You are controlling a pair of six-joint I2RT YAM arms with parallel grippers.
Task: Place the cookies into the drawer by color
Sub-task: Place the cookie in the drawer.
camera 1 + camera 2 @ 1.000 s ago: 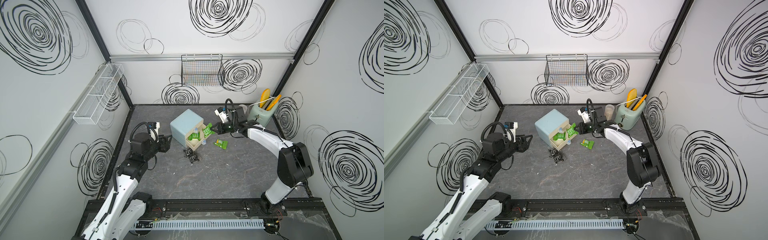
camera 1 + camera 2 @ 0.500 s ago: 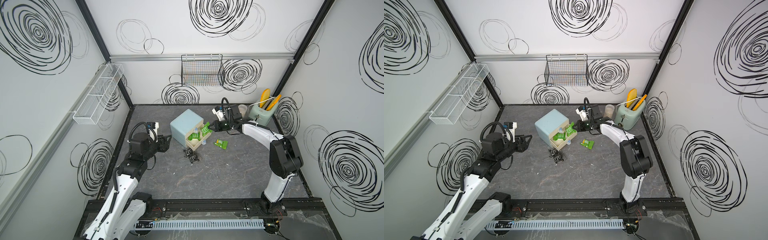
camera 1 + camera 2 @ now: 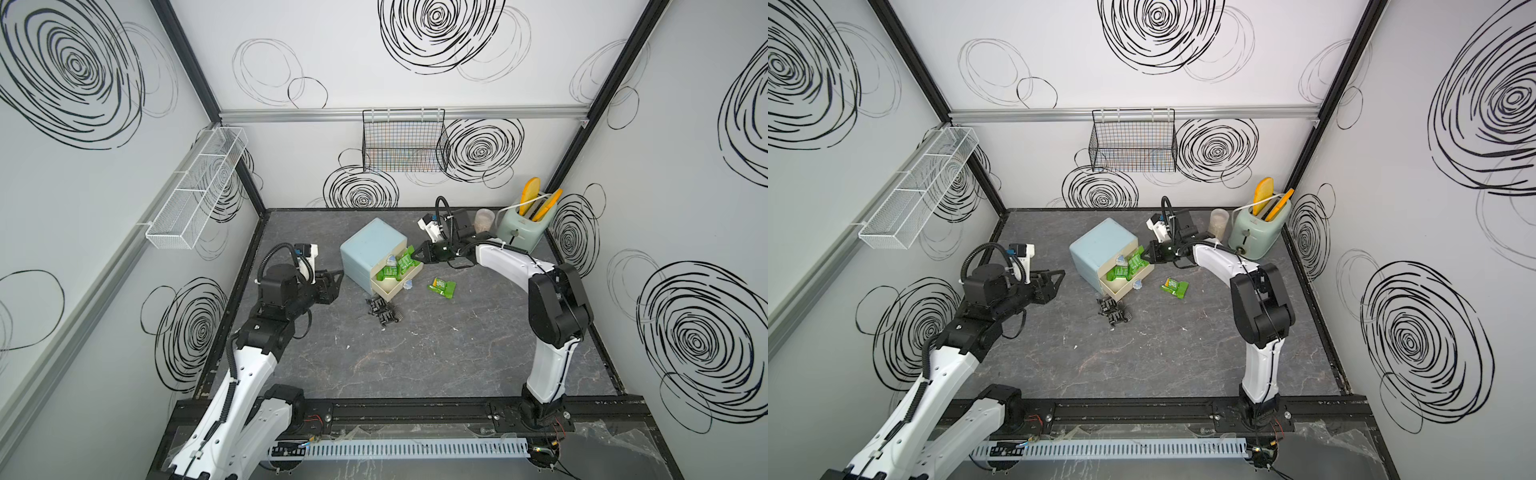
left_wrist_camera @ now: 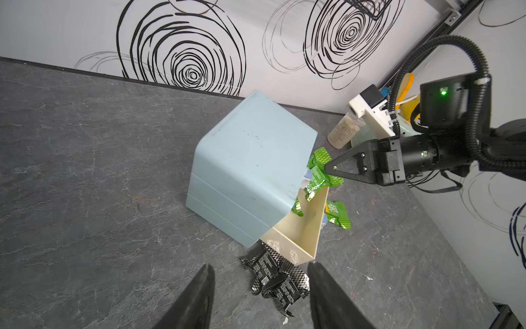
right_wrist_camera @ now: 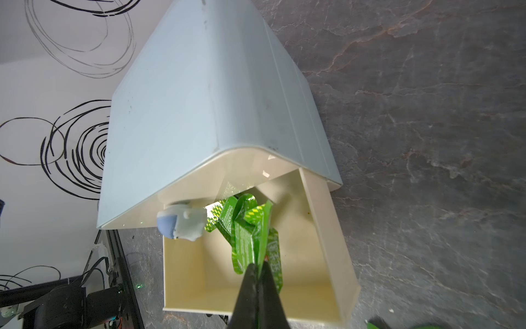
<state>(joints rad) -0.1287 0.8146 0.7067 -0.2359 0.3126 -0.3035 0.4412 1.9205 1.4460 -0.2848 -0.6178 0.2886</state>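
The pale-blue cabinet [image 3: 372,249] stands mid-table with its lowest cream drawer [image 3: 397,291] pulled out. Green cookies [image 3: 388,272] lie in it. My right gripper [image 3: 419,259] is shut on a green cookie packet [image 5: 246,236], which hangs over the open drawer [image 5: 327,228], as the right wrist view shows. Another green packet [image 3: 441,286] lies on the table to the right of the drawer. Black packets [image 3: 384,311] lie just in front of the drawer. My left gripper [image 4: 259,267] is open and empty left of the cabinet, with the black packets [image 4: 276,280] ahead between its fingers.
A mint-green toaster [image 3: 521,228] and a clear cup [image 3: 484,218] stand at the back right corner. A wire basket [image 3: 405,141] hangs on the back wall and a white mesh shelf [image 3: 195,191] on the left wall.
My right arm's elbow has swung to the left while its gripper, still holding the green packet, edged slightly toward the cabinet. The left arm has stayed put.
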